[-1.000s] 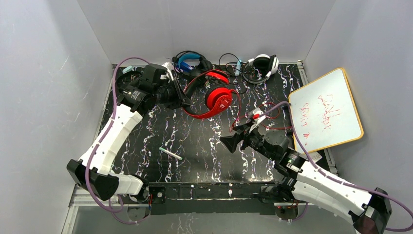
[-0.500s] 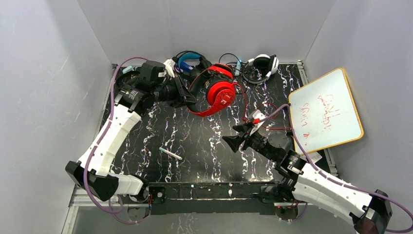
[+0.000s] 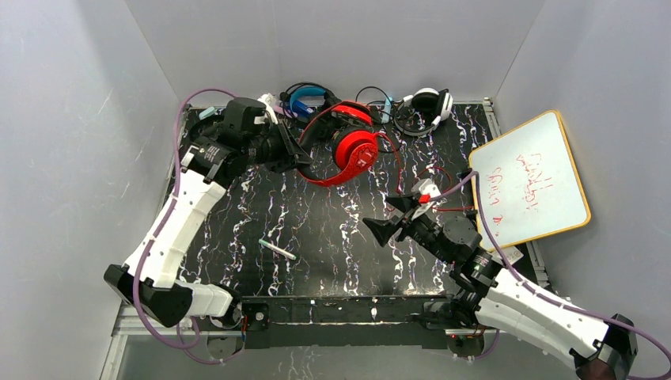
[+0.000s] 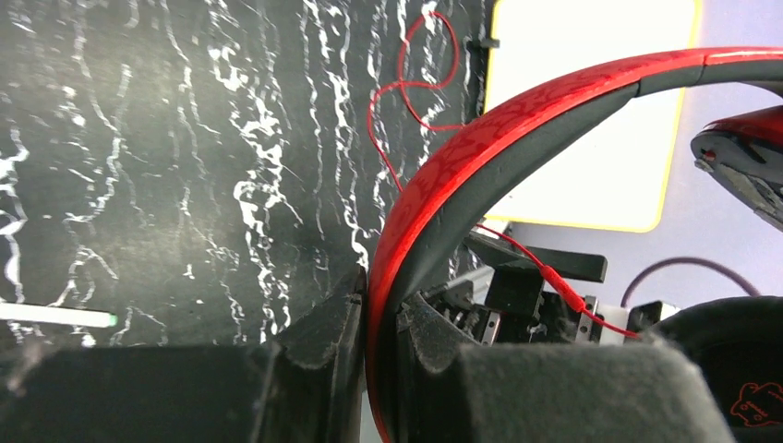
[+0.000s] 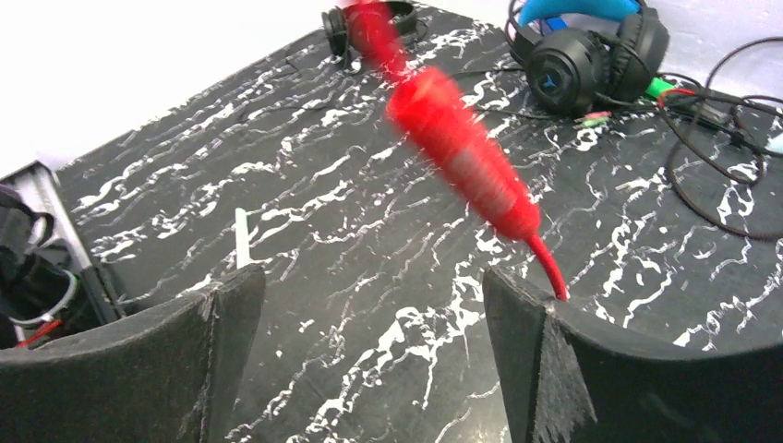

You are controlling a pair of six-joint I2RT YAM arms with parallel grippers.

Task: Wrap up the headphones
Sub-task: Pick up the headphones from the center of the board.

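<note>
We see a black, white-veined surface with a whiteboard lying over its right edge. At the far middle, the red headphones hang lifted off the surface. A blue-banded pair and a black and white pair lie along the far edge behind them. The left claw is clamped together on the red headband, pinching it edge-on. The right claw hovers near the middle, fingers wide apart, holding nothing. The thin red cable trails down in loose loops toward the whiteboard. Its in-line remote, blurred, dangles just ahead of the open fingers. We judge the step to be catching the cable. We would hold the headband steady, let the remote settle, then close on the cable just behind the remote, so winding starts without snags.
</note>
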